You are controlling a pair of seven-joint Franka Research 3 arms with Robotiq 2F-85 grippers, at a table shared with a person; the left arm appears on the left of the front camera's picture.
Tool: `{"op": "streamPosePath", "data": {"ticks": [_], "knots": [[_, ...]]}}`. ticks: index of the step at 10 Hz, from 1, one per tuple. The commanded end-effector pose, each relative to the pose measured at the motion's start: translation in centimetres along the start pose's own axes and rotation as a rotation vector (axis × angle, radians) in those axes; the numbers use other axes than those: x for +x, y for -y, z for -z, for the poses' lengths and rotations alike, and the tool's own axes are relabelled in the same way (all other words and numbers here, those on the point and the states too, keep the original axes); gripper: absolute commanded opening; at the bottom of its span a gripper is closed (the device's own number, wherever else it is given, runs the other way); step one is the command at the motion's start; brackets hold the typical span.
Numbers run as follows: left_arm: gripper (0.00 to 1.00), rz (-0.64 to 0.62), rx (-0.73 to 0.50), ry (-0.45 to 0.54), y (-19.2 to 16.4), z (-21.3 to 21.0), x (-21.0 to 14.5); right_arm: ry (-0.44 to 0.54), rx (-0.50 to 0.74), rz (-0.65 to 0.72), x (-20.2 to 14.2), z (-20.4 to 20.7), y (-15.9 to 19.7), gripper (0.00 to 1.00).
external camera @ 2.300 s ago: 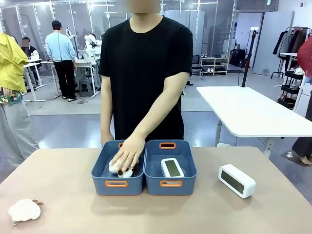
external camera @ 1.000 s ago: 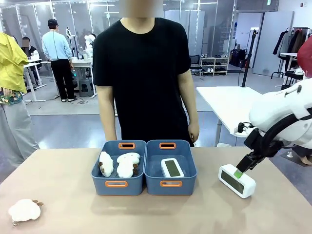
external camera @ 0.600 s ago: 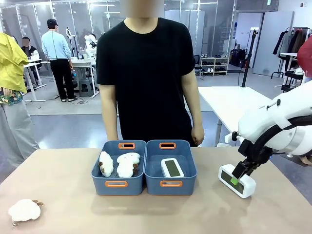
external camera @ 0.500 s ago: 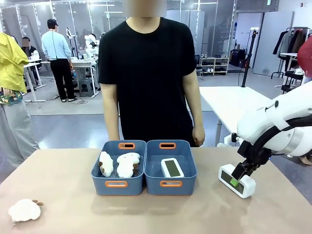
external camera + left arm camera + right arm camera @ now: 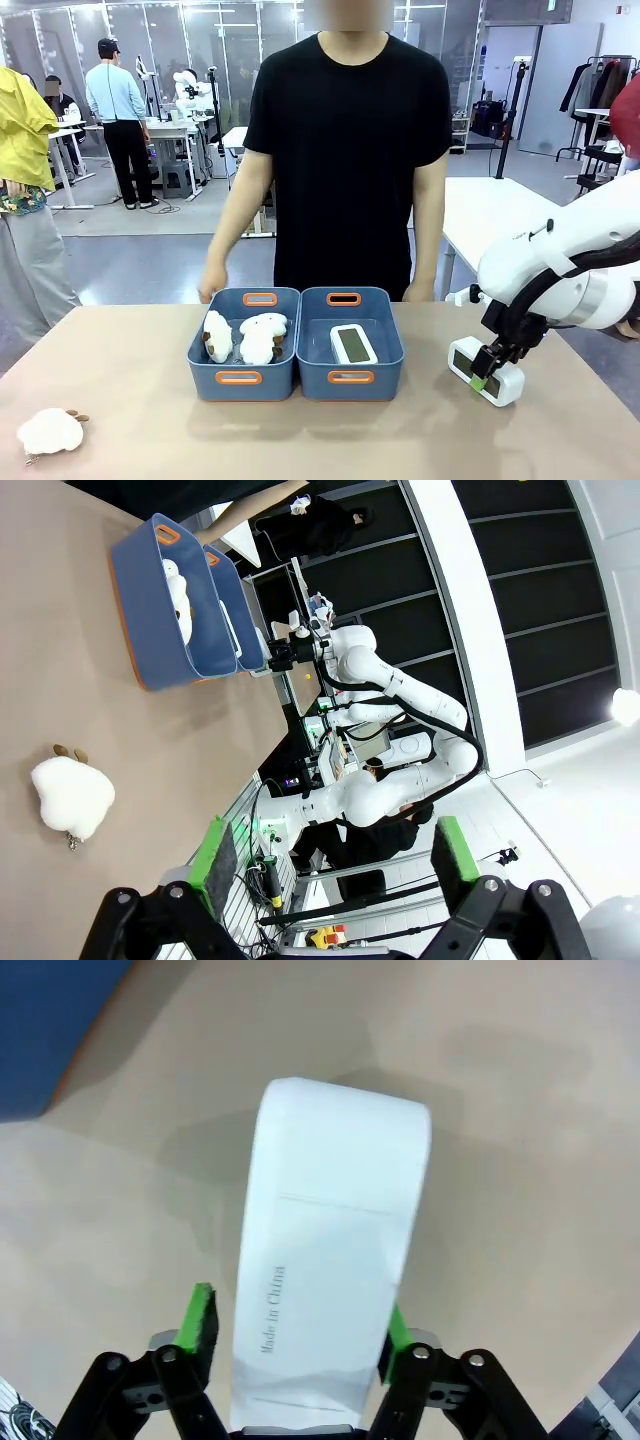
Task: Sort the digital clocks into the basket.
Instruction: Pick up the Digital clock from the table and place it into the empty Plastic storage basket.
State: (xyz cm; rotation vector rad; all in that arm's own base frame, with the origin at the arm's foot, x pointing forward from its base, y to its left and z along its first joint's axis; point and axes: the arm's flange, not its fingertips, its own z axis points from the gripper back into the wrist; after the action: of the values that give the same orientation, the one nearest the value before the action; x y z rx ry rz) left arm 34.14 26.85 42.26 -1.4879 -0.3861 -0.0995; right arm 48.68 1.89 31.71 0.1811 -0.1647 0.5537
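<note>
The right gripper (image 5: 298,1345) pinches the clock (image 5: 330,1240), with a green pad (image 5: 203,1318) on each long side. Small grey print on the clock's white face reads "Made in China". In the front view this clock (image 5: 487,370) sits on the worktop (image 5: 130,370) towards the right edge. Bare surface lies between it and the basket (image 5: 320,382).

The basket holds the second clock (image 5: 353,344), screen up, with free room on both sides. It touches the left bin (image 5: 205,375), which holds three sheep (image 5: 245,338). Both stand near the far edge. A person's hand (image 5: 212,283) hangs just behind the left bin.

The front of the worktop is open apart from a fourth sheep (image 5: 50,431) near the left corner. The left gripper (image 5: 335,855) is spread wide and empty, above the worktop.
</note>
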Motion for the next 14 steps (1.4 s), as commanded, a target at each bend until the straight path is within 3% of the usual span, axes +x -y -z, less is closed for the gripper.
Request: {"op": "streamPosePath", "data": {"ticks": [1,4,5,7,9,11,14], "knots": [[1.00,0.009,-0.007,-0.013,0.3,-0.1,-0.2,-0.009,-0.041,0.034,0.3,-0.4,0.0,0.00],[1.00,0.009,-0.007,-0.013,0.3,-0.1,-0.2,0.023,-0.004,0.071,0.1,-2.0,1.1,0.02],[1.00,0.009,-0.007,-0.013,0.3,-0.1,-0.2,0.068,0.069,0.104,-0.3,-4.1,1.5,0.00],[1.00,0.009,-0.007,-0.013,0.3,-0.1,-0.2,0.248,0.357,0.102,-1.0,-12.7,1.5,0.00],[1.00,0.009,-0.007,-0.013,0.3,-0.1,-0.2,0.309,0.426,0.010,1.5,-17.2,-1.8,0.00],[1.00,0.009,-0.007,-0.013,0.3,-0.1,-0.2,0.335,0.441,-0.011,6.2,-17.6,-6.7,0.00],[1.00,0.009,-0.007,-0.013,0.3,-0.1,-0.2,0.403,0.429,0.042,11.3,-13.4,-12.8,0.00]]}}
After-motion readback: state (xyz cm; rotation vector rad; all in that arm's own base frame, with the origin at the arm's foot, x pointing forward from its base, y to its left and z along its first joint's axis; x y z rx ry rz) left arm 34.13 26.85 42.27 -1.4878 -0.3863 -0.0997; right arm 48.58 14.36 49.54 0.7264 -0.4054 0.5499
